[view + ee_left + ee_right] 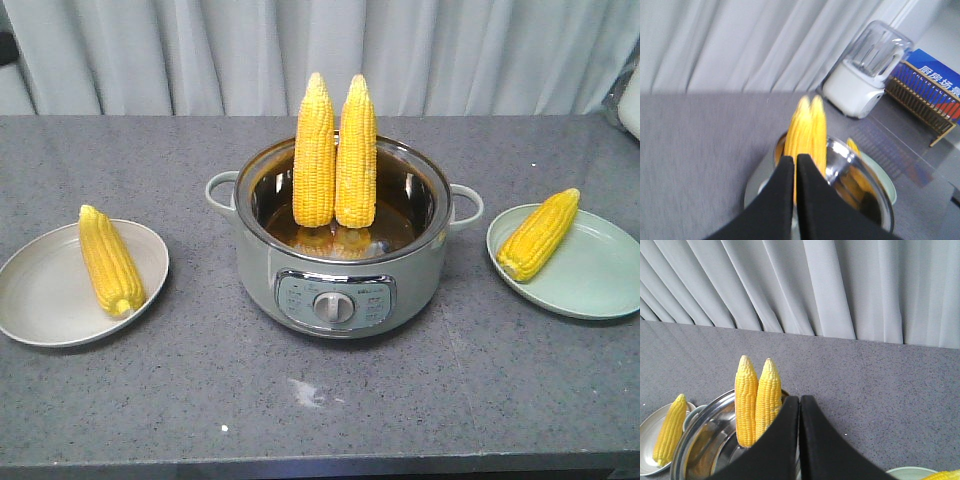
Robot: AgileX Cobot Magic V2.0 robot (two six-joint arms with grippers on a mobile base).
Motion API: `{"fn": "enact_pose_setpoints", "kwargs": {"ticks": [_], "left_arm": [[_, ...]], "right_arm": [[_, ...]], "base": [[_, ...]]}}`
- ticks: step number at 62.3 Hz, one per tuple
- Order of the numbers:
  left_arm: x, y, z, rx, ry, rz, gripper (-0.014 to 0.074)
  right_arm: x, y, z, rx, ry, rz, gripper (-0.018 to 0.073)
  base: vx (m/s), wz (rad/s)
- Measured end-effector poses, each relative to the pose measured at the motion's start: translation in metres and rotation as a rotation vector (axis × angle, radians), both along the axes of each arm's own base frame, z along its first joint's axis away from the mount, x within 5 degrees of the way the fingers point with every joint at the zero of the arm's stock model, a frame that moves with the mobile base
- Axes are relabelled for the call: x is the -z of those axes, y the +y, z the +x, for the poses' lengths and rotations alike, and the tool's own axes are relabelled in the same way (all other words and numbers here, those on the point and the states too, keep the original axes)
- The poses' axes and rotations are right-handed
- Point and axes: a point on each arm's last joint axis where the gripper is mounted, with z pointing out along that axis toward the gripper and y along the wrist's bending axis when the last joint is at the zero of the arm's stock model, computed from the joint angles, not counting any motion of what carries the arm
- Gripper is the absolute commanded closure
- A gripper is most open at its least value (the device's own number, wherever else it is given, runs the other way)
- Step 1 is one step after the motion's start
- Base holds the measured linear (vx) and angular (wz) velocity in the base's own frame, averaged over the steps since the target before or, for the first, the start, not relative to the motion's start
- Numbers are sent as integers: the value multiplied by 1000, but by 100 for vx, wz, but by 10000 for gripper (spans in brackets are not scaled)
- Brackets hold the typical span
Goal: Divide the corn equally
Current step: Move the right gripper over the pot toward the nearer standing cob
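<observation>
Two corn cobs (314, 150) (356, 155) stand upright side by side in the steel cooker pot (340, 290) at the table's middle. Another corn cob (110, 262) lies on the beige plate (40, 300) at left. One more cob (538, 235) rests on the green plate (590, 280) at right. In the blurred left wrist view, my left gripper (795, 157) is shut and empty well to the left of the pot, with the standing cobs (810, 125) behind it. My right gripper (800, 397) is shut and empty, just right of the upright cobs (757, 400). Only my left gripper shows in the front view.
A white blender (865, 70) and a gold-coloured dish rack (925, 95) stand at the table's far right end. Grey curtains hang behind the table. The pot has side handles (465, 205) and a front control knob (334, 307).
</observation>
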Motion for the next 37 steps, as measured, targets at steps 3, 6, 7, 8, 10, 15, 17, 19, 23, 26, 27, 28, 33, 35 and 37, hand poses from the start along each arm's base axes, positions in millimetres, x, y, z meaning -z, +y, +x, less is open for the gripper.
{"fn": "enact_pose_setpoints", "kwargs": {"ticks": [3,6,7,8,10,15,17,19,23,26,27,28,33,35,37], "left_arm": [[-24,-6,-7,13,-77,30,605],[-44,-13,-14,34,-141,56,605],[-49,-17,-17,45,-158,62,605],[-55,-20,-19,56,-177,70,605],[-64,-27,-22,77,-208,81,605],[-78,-45,-27,138,-259,94,605],[-81,-52,-27,155,-270,94,605],[-82,-58,-27,162,-277,93,605],[-82,-70,-24,155,-285,98,605],[-82,-78,-21,141,-290,109,605],[-82,-81,-19,135,-292,110,605],[-81,-83,-19,136,-291,116,605],[-79,-94,-12,121,-293,117,605],[-78,-97,-11,118,-294,112,605],[-77,-100,-9,122,-290,110,605]], "right_arm": [[0,0,0,0,0,1,564],[0,0,0,-1,-1,1,564],[0,0,0,-1,-2,1,564],[0,0,0,-3,-3,0,564],[-1,1,0,-7,-8,4,564],[-3,3,0,-35,-43,5,564],[-5,4,-1,-50,-62,8,564],[-6,5,-1,-66,-84,9,564],[-10,7,-2,-101,-134,14,559],[-12,10,-2,-124,-165,19,547],[-13,12,-2,-136,-177,17,538],[-14,13,-2,-145,-186,18,531],[-15,25,1,-191,-241,-22,456],[-15,33,2,-218,-262,-39,412],[-16,43,4,-247,-284,-54,361]], "base": [[0,0],[0,0],[0,0],[0,0],[0,0],[0,0],[0,0],[0,0],[0,0],[0,0],[0,0],[0,0],[0,0],[0,0],[0,0]]}}
